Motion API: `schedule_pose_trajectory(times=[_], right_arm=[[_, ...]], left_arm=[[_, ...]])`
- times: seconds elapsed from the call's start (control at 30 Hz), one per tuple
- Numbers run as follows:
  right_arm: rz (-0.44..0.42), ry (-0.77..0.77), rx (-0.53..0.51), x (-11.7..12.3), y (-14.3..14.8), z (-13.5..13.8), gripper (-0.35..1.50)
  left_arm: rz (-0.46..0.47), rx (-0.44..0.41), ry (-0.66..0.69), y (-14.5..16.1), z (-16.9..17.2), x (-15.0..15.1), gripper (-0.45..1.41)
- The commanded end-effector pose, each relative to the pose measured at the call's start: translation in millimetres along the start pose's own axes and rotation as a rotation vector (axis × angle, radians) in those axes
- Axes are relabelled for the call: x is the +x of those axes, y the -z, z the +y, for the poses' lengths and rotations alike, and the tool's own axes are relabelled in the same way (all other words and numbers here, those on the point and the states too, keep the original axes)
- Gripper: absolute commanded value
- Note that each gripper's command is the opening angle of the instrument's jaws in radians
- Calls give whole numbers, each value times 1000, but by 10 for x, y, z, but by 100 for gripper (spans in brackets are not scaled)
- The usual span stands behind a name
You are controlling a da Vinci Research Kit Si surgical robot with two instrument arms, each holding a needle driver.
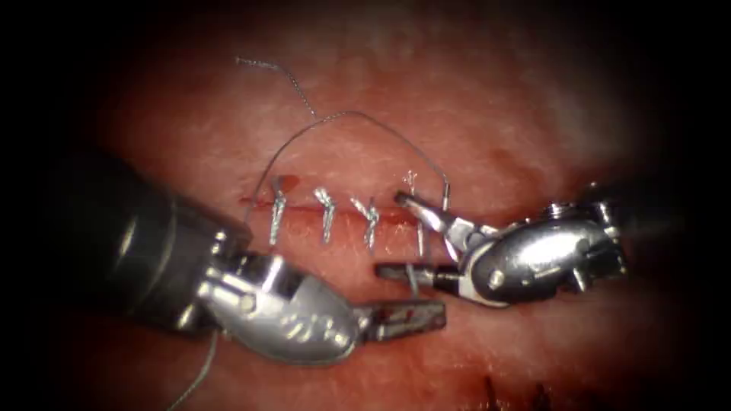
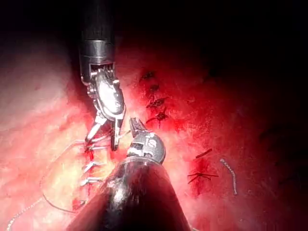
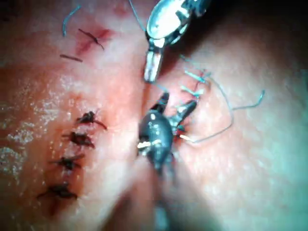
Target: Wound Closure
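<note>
Endoscope view, with the cut [image 1: 335,207] as landmark: a short horizontal line across the tissue [image 1: 472,114], crossed by a row of finished stitches [image 1: 326,215]. At the cut's right end stands the right tool [image 1: 396,234], jaws spread wide, one tip resting at the last stitch and the other lying below the cut; nothing is pinched between them, though a strand of the thread [image 1: 343,116] runs down between the two blades. That thread arches above the cut, from the leftmost stitch over to the right end, with a frayed free tail trailing up and away from the cut. Below the cut lies the left tool [image 1: 430,313], jaws pressed together, its tip smeared with red fluid [image 1: 288,183]; whether it pinches anything cannot be told. The needle can be partly made out at the cut's right end, by the right tool's open blades.

Left wrist view: right tool [image 2: 102,140] spread over the stitch row, left tool [image 2: 134,123] just beside it. Right wrist view: right tool [image 3: 175,105] open at the cut, left tool [image 3: 152,72] nearby.

Risk, as a judgement: open blades astride the strand could sever it too near the knot, or nick the last stitch or the tissue, if closed without the strand held taut. The slack arch could also snag on either tool.
</note>
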Motion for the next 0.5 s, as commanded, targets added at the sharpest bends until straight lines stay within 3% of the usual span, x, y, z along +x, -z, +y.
schedule_pose_trajectory(times=[0.03,0.23,0.47,0.5], right_arm=[[-13,-10,0,1,17,-6,148],[-45,-21,-22,6,57,5,148],[-59,-73,-41,15,66,-7,148],[-59,-79,-42,16,65,-8,148]], left_arm=[[-9,4,0,13,11,-6,-45],[-52,36,-8,87,6,-36,-45],[-94,110,48,163,-13,-98,-45],[-96,120,71,168,-15,-105,-35]])
